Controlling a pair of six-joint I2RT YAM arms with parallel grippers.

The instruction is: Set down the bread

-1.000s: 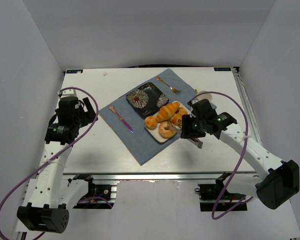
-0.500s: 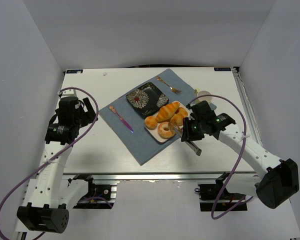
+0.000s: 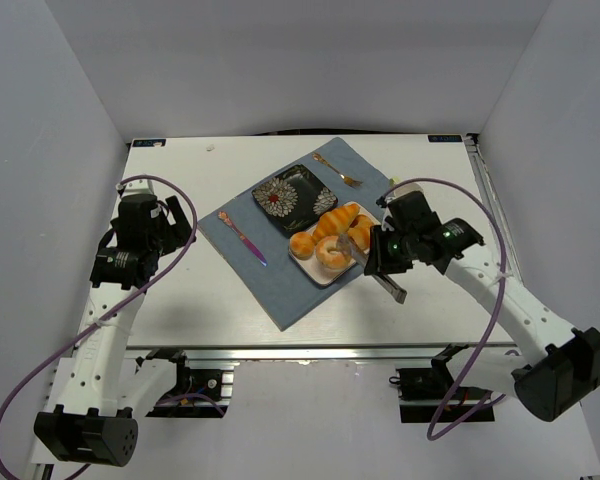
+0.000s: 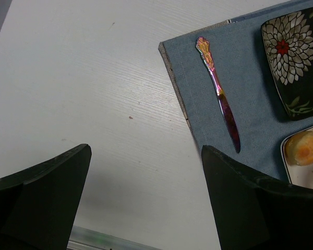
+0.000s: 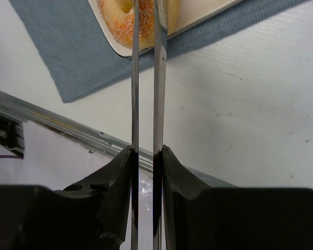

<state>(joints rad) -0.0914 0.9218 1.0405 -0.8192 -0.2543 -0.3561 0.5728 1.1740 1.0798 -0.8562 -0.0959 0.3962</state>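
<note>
The left arm (image 3: pixel 105 320) stands bent at the left side, its end effector (image 4: pixel 146 151) spread wide. The right arm (image 3: pixel 500 295) reaches forward and inward, wrist angled down, its end effector (image 5: pixel 146 153) squeezed onto tongs (image 5: pixel 159 78), the blades nearly together.

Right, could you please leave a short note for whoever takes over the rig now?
Left pincer: open, empty.
Right pincer: shut on the tongs, their blades narrowed and holding the bread.
The bread is in the tongs, coming up off the white tray.
Done: tongs are at the bread.
Left: lifting it clear and placing it.
</note>
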